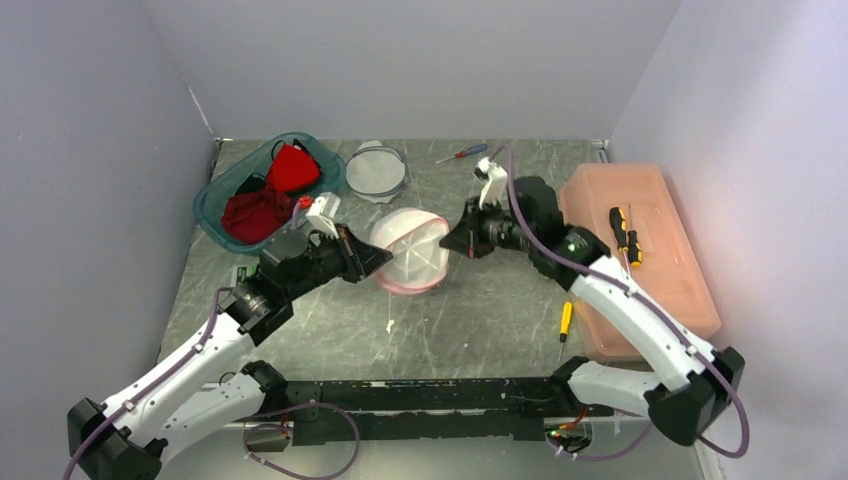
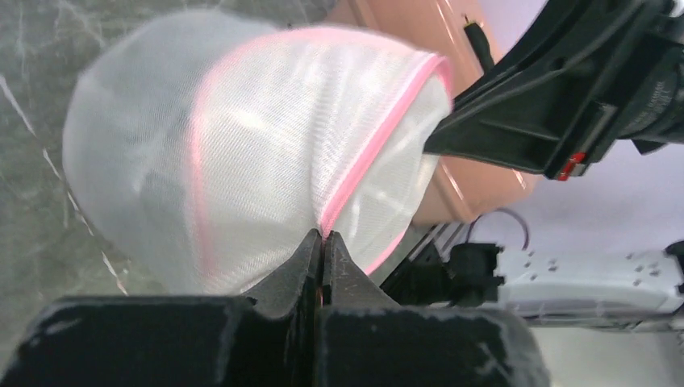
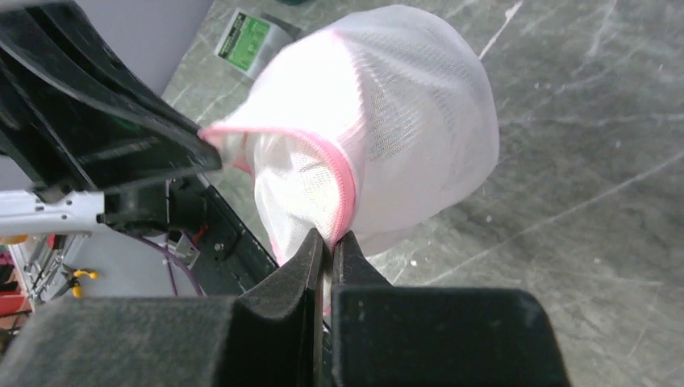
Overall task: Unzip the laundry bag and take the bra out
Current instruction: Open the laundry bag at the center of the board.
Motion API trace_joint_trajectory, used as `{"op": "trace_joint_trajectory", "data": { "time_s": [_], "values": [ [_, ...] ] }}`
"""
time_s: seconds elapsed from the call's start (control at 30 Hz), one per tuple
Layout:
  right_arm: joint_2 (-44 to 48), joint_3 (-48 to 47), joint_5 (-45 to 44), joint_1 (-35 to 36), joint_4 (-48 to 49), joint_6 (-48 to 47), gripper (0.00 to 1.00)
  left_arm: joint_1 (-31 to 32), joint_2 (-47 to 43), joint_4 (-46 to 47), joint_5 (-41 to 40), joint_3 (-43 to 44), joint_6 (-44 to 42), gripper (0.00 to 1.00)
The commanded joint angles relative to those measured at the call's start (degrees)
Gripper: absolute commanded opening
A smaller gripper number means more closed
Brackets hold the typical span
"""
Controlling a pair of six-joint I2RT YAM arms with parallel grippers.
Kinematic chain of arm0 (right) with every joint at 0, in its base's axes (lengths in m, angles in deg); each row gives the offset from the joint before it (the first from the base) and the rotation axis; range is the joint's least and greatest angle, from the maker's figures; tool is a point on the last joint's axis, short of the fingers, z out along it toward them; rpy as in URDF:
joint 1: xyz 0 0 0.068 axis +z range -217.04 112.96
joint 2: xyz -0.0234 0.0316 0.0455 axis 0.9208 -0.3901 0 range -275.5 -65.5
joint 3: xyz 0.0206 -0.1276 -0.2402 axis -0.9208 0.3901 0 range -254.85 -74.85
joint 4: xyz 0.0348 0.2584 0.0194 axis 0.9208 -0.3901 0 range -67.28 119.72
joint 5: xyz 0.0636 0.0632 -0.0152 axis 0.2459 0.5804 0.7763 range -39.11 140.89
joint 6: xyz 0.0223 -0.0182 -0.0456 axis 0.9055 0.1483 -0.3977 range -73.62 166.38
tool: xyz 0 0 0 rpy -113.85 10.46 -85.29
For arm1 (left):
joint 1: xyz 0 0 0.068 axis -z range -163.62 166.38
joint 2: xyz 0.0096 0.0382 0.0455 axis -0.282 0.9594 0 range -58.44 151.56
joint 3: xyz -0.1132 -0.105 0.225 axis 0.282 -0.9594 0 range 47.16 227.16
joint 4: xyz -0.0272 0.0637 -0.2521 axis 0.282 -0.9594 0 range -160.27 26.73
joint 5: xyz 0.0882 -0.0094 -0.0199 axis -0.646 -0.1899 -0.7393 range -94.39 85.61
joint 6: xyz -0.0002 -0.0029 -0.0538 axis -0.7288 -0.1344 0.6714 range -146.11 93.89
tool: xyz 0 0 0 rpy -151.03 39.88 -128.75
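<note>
Your left end effector (image 2: 323,240) is pressed together on the pink trim (image 2: 379,137) of the laundry bag (image 1: 412,252). Your right end effector (image 3: 329,239) pinches that trim from the opposite side, probably to brace the bag. The bag is held up in the air between them. It is a domed white mesh pouch, open, its empty inside showing.

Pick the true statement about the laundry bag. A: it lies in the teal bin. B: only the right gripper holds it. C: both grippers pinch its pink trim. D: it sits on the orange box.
C: left gripper and right gripper each clamp the pink trim of the laundry bag.
</note>
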Motion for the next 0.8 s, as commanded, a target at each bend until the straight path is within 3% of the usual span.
{"op": "trace_joint_trajectory", "data": {
  "time_s": [0.0, 0.1, 0.27, 0.53, 0.67, 0.77],
  "values": [
    [-7.5, -14.01, -1.1, -0.49, -10.61, -6.32, 0.0, 2.36, -2.85, 6.05, -10.78, -4.86, 20.89, 0.03],
    [-11.73, -19.01, -1.96, -0.45, -15.15, -10.91, 0.0, 6.68, -4.99, 8.82, -17.64, -9.01, 26.49, 0.03],
    [-20.11, -20.37, -1.68, 0.96, -18.73, -15.99, 0.0, 14.63, -5.65, 8.36, -28.71, -12.06, 28.35, 0.03],
    [-28.15, -17.62, -7.96, 2.25, -17.32, -14.56, 0.01, 16.31, -5.15, 5.24, -36.72, -17.13, 32.26, 0.03],
    [-22.45, -12.49, -14.56, 3.34, -12.4, -9.67, 0.5, 16.33, -6.43, 2.95, -38.46, -17.87, 32.21, 0.03],
    [-16.9, -10.43, -18.59, 4.82, -11.85, -7.81, 0.65, 16.28, -7.47, -0.71, -40.05, -16.96, 31.44, 0.03]
  ]
}}
